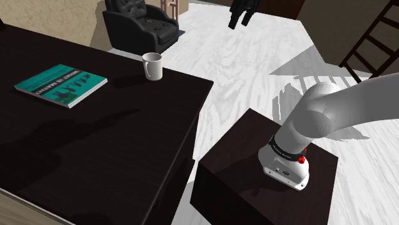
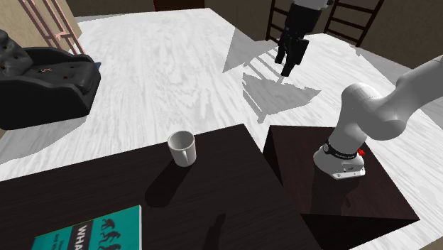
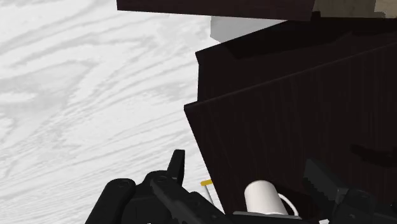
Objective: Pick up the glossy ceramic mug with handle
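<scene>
A white mug (image 1: 152, 66) with a handle stands upright near the far edge of the dark table (image 1: 96, 147). It also shows in the second exterior view, mug (image 2: 182, 148), close to the table's corner. My black gripper (image 1: 239, 22) hangs high over the white floor, well off the table and far from the mug, fingers apart and empty. In the second exterior view the gripper (image 2: 287, 67) is up and to the right of the mug. Along the hand, the mug (image 3: 264, 198) lies low between the open fingers (image 3: 177, 165), untouched.
A teal book (image 1: 61, 84) lies on the table toward the shoulder view's left. A black armchair (image 1: 137, 25) stands beyond the table. My dark stand (image 1: 256, 185) sits beside the table's edge. A dark ladder-like frame (image 1: 371, 45) stands at the far right.
</scene>
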Tool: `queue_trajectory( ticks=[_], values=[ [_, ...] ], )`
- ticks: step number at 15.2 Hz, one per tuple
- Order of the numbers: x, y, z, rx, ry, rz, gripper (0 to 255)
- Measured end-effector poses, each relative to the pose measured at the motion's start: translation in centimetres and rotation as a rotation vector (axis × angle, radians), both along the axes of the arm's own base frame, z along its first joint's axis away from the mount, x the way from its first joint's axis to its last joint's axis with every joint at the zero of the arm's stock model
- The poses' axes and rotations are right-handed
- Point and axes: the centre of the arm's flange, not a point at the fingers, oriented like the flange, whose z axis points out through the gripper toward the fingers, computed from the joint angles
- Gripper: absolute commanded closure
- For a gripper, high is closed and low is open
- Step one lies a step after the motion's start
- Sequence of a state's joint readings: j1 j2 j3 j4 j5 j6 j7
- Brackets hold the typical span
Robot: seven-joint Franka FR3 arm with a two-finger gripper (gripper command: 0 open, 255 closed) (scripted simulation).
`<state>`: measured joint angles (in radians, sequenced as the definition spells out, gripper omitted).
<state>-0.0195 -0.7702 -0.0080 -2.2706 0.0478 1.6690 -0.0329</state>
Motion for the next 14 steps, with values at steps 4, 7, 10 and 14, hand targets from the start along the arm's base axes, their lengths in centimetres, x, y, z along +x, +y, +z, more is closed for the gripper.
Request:
queue_trajectory(
  ticks=[4, 7, 10, 14],
  values=[
    [2.5, 0.7, -1.1, 0.003, 0.004, -0.001, 0],
    [6.0, 1.7, -2.9, 0.006, 0.009, -0.001, 0],
    [9.4, 2.7, -4.5, 0.009, 0.013, -0.002, 0],
    [13.7, 4.2, -6.9, 0.014, 0.018, -0.003, 0]
  ],
)
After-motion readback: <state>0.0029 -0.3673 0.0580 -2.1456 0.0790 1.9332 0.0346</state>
